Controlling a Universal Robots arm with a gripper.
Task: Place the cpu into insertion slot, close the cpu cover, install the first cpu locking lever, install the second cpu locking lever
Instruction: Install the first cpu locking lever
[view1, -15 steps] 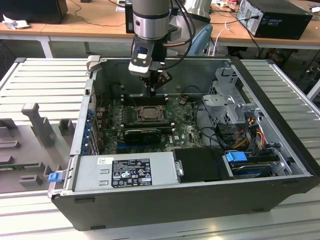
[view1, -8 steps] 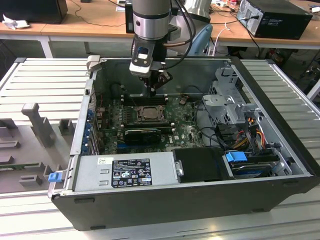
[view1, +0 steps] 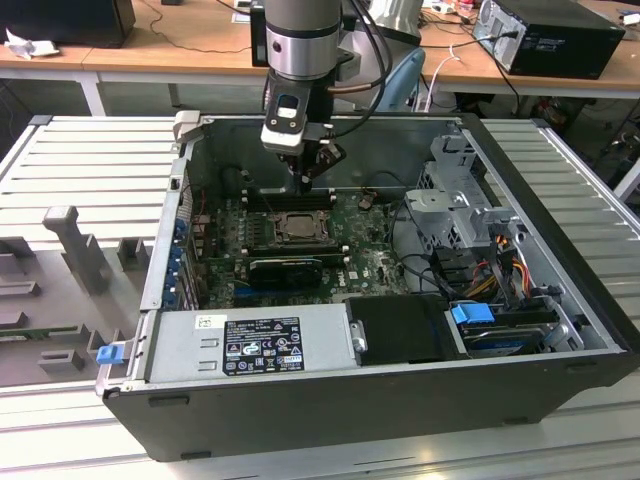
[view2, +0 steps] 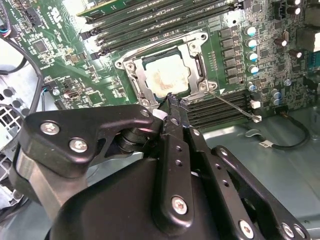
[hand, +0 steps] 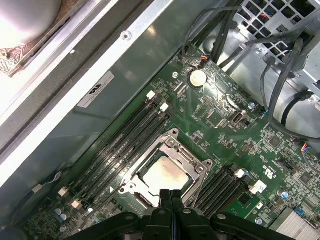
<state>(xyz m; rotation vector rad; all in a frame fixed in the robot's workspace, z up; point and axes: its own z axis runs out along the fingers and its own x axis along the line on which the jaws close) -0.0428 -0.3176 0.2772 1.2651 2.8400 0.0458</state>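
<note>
Exterior view: arm (view1: 300, 40) drops straight down into the open case (view1: 560, 330), wrist vertical, jaws low over the board near the cpu (view1: 297, 226).

Second wrist view: cpu (view2: 167, 75) sits in the insertion slot (view2: 162, 54), with the cpu cover (view2: 199, 62) flat over it. One locking lever (view2: 235, 105) sticks out, probably unlatched.

First wrist view: jaws pinched together, empty, tips beside the cpu cover (hand: 199, 167). Looks posed to push, not grasp.
</note>
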